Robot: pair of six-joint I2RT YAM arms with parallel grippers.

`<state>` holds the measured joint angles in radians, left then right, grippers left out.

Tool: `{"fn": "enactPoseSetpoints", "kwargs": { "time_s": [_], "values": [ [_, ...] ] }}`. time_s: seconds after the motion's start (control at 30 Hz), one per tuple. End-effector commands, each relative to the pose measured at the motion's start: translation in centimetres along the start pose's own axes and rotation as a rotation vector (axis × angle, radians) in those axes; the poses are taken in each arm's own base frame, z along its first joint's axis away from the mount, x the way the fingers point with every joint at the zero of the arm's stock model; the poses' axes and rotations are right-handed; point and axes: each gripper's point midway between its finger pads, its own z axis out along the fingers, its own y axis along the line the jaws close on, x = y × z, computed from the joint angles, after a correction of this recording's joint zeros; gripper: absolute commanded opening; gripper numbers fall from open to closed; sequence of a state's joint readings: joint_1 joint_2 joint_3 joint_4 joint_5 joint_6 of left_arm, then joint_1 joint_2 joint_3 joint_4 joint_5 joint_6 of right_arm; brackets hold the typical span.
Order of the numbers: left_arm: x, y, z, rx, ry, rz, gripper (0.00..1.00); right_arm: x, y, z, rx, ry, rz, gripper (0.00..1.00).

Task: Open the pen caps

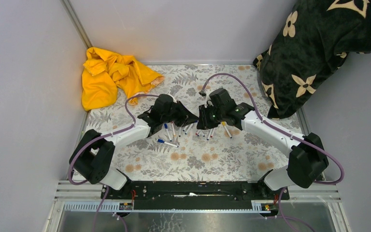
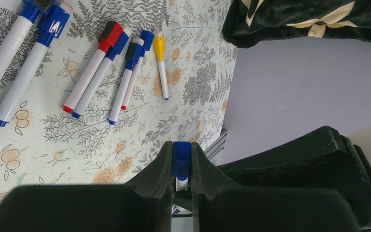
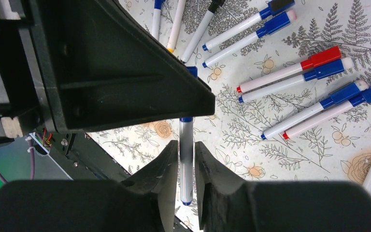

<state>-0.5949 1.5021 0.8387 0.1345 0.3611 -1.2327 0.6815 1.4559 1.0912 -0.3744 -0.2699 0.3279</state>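
Nearest the arms' bases, a black rail (image 1: 193,189) is running along the table's front edge. The leaf-printed tablecloth (image 1: 198,162) is spreading out beyond it.

A little farther in, the loose pens (image 1: 167,142) are lying scattered on the cloth, beneath and just in front of the two grippers. Most are pointing roughly away from the bases, and one is lying crosswise on the left. In the wrist views these pens are showing white barrels with their caps on. Most of the caps are blue, though one pen is wearing a red cap (image 3: 324,56) and another a yellow cap (image 2: 159,47).

Above them, the two arms are meeting nose to nose over the middle of the table. The right gripper (image 3: 186,145) is holding its fingers slightly open around the white barrel of a pen (image 3: 186,164), which is hanging clear of the cloth. The left gripper (image 2: 181,147) is pinching the blue cap (image 2: 181,162) at that pen's other end. The cap is sitting right against the barrel, and it is not possible to tell whether it is loosening.

Farthest back, a crumpled yellow cloth (image 1: 111,77) is lying in the far left corner. A dark blanket (image 1: 319,53) with cream flower shapes is slumping against the wall at the far right.
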Motion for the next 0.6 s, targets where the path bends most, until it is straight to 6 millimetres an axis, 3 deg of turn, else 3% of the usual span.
{"fn": "enactPoseSetpoints", "kwargs": {
  "time_s": [0.0,0.2,0.33,0.57],
  "values": [
    [0.3,-2.1,-0.5,0.064,0.018,0.001,0.00,-2.9,0.9,0.3,-0.016,-0.075,-0.006,0.26],
    [0.2,-2.5,-0.5,0.070,0.017,-0.003,0.00,-2.7,0.4,1.1,-0.001,-0.063,-0.005,0.21],
    [-0.6,-2.0,-0.5,0.024,-0.025,-0.007,0.00,-2.1,-0.3,0.9,0.034,-0.051,-0.004,0.00],
    [-4.8,1.0,-0.2,-0.090,-0.180,-0.112,0.00,0.6,-2.0,0.5,0.097,0.016,-0.003,0.00]
  ]
}}
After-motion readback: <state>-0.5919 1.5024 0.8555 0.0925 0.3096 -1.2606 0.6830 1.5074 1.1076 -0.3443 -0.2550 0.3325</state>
